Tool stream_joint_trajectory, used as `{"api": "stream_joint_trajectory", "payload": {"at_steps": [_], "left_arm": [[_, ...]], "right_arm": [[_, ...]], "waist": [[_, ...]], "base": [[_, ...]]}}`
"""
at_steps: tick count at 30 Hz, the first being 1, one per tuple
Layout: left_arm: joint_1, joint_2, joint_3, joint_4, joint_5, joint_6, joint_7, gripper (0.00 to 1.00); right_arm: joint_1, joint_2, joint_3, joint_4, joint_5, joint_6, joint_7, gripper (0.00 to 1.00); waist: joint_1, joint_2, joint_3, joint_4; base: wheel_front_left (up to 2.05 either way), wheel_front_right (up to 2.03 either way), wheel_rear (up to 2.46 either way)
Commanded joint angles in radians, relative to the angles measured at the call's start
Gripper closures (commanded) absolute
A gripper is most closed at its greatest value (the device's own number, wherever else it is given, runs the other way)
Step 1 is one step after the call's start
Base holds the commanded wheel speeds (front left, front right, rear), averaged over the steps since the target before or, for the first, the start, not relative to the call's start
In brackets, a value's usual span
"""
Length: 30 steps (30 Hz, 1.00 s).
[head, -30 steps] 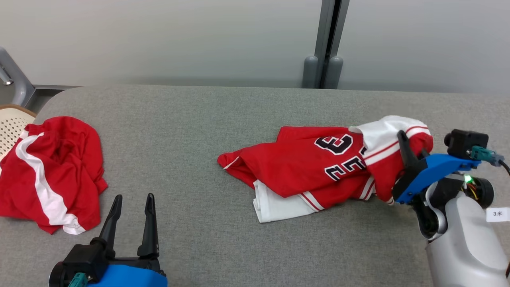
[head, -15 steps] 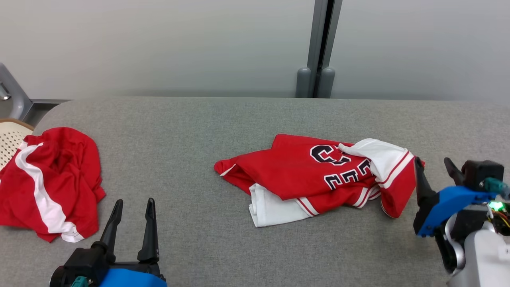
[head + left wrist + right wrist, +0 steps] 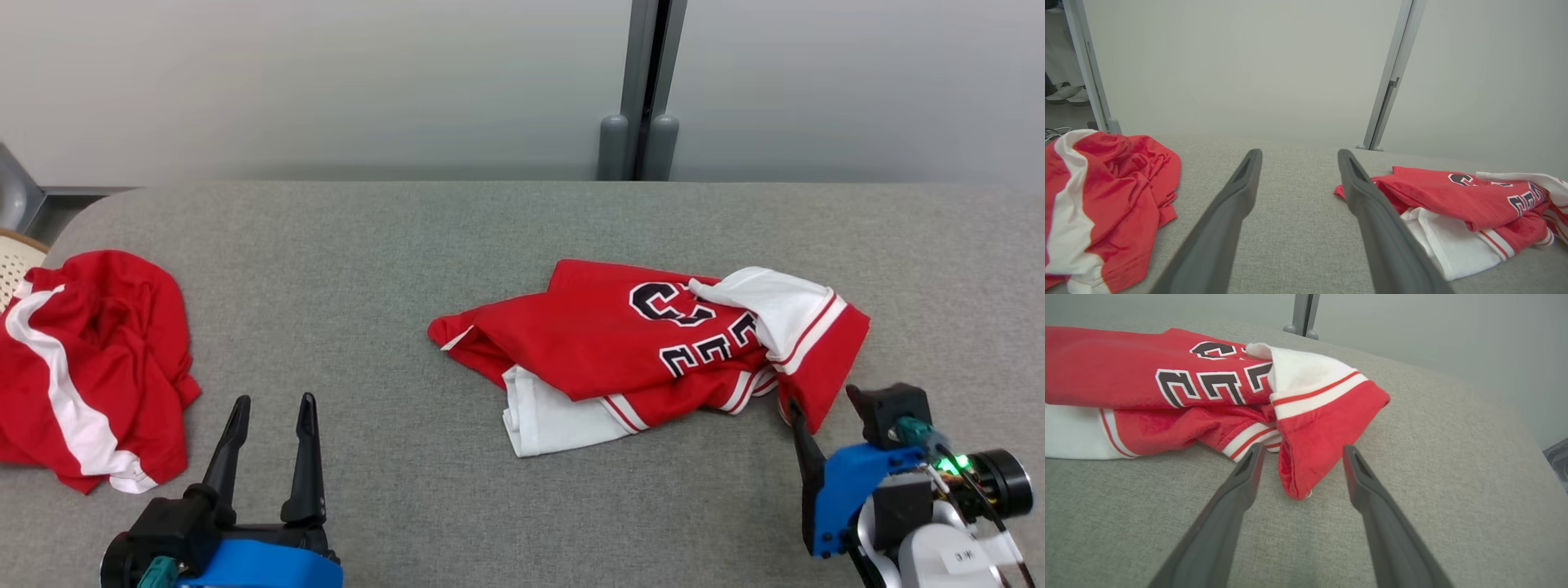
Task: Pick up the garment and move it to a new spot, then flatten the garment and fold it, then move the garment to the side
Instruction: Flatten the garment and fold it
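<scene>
Numbered jersey (image 3: 653, 351) lies crumpled at 3 o'clock of table (image 3: 408, 245) (soft, light, limp; will likely sag). Right gripper (image 3: 823, 400) wide, empty, at its 5 o'clock; left gripper (image 3: 273, 400) wide, idle. Probably pinch red flap (image 3: 1310, 449).

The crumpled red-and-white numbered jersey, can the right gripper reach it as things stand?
Probably yes: the right gripper stands open just short of the numbered jersey, only bare grey fabric table between.

Crumpled garment (image 3: 604, 343) on grey table (image 3: 392, 245)

Jersey (image 3: 596, 343) centre-right on table (image 3: 367, 269); second garment (image 3: 90, 359) left.
</scene>
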Motion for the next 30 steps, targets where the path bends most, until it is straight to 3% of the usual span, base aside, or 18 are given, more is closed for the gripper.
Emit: {"api": "stream_joint_trajectory", "payload": {"at_steps": [1, 10, 11, 12, 13, 14, 15, 21, 30], "left_arm": [[-0.02, 0.001, -0.003, -0.004, 0.0, 0.003, -0.004, 0.0], [-0.042, -0.001, -0.011, -0.001, -0.002, 0.008, -0.005, 0.0], [-0.043, -0.001, -0.012, -0.001, -0.003, 0.008, -0.005, 0.0], [-0.043, 0.0, -0.012, 0.0, -0.004, 0.008, -0.005, 0.0], [-0.043, 0.0, -0.012, 0.0, -0.004, 0.008, -0.005, 0.0], [-0.044, 0.0, -0.012, 0.0, -0.005, 0.008, -0.006, 0.0], [-0.045, 0.001, -0.012, 0.001, -0.005, 0.008, -0.006, 0.0], [-0.039, 0.0, -0.016, 0.006, -0.005, 0.011, -0.007, 0.0], [-0.01, 0.011, -0.007, -0.007, -0.014, 0.022, -0.005, 0.0]], "right_arm": [[-0.044, 0.001, -0.004, 0.042, -0.016, 0.0, -0.001, 0.0], [-0.169, 0.0, -0.074, 0.24, -0.092, 0.0, -0.037, 0.0], [-0.177, 0.0, -0.085, 0.256, -0.095, 0.0, -0.04, 0.05], [-0.185, 0.0, -0.094, 0.271, -0.095, 0.0, -0.041, 0.53], [-0.185, 0.0, -0.094, 0.271, -0.095, 0.0, -0.041, 0.53], [-0.193, 0.0, -0.1, 0.284, -0.085, 0.0, -0.05, 0.95], [-0.202, 0.0, -0.104, 0.291, -0.077, 0.0, -0.062, 1.0], [-0.229, 0.0, -0.087, 0.277, 0.035, 0.0, -0.125, 1.0], [-0.299, 0.0, 0.176, 0.001, 0.364, 0.0, -0.076, 1.0]], "waist": [[0.0002, 0.0, 0.014, 0.01], [0.0002, 0.0, 0.048, 0.046], [0.0002, 0.0, 0.05, 0.049], [0.0002, 0.0, 0.051, 0.052], [0.0002, 0.0, 0.051, 0.052], [0.0002, 0.0, 0.051, 0.055], [0.0002, 0.0, 0.052, 0.058], [0.0002, 0.0, 0.038, 0.07], [0.0002, 0.0, 0.003, 0.052]], "base": [[0.0, 0.0, 0.0], [0.0, 0.0, 0.0], [0.0, 0.0, 0.0], [0.0, 0.0, 0.0], [0.0, 0.0, 0.0], [0.0, 0.0, 0.0], [0.0, 0.0, 0.0], [0.0, 0.0, 0.0], [0.0, 0.0, 0.0]]}}
